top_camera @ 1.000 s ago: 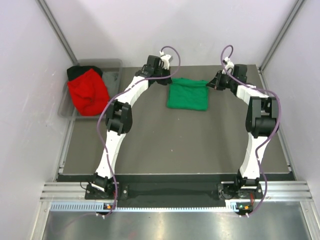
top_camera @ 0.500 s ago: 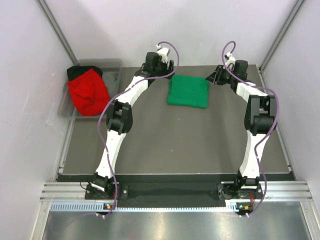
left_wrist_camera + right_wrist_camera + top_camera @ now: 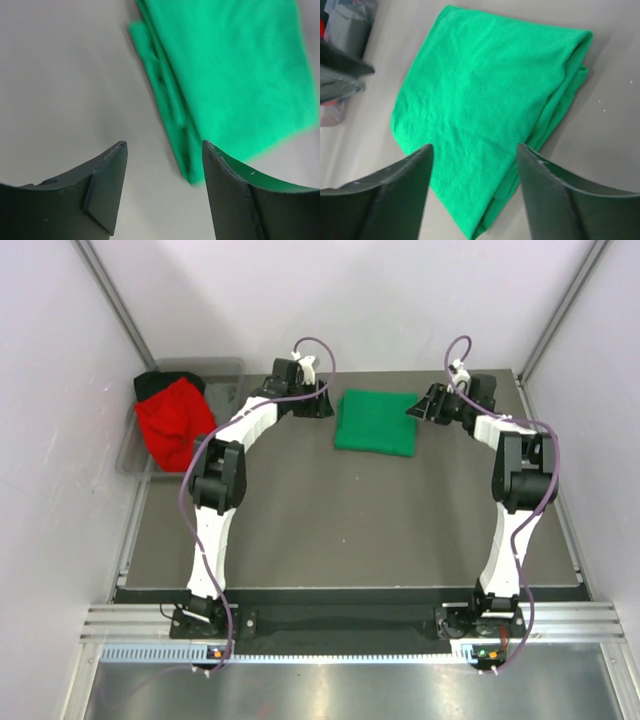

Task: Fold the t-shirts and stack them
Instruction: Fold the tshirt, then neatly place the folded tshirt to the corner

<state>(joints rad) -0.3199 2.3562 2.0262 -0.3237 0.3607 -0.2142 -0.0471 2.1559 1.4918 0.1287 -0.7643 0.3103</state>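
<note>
A bright green t-shirt (image 3: 376, 422) lies folded into a rectangle at the far middle of the table. My left gripper (image 3: 318, 405) hangs just off its left edge, open, with nothing between the jaws. In the left wrist view the green t-shirt (image 3: 235, 75) lies ahead and to the right of the left gripper (image 3: 164, 145). My right gripper (image 3: 418, 405) is at the shirt's right edge, also open and empty. In the right wrist view the right gripper (image 3: 475, 147) hovers over the green t-shirt (image 3: 485, 95). A red t-shirt (image 3: 172, 425) and a black t-shirt (image 3: 152, 383) lie bunched in the bin.
A grey plastic bin (image 3: 228, 380) stands at the far left, on the table. White walls and slanted metal posts close in the back and sides. The dark table mat (image 3: 340, 530) stretches toward the arm bases.
Both grippers have opened and let go of the green t-shirt. The left arm has swung to the left, off the shirt. The shirt now lies flatter and squarer.
</note>
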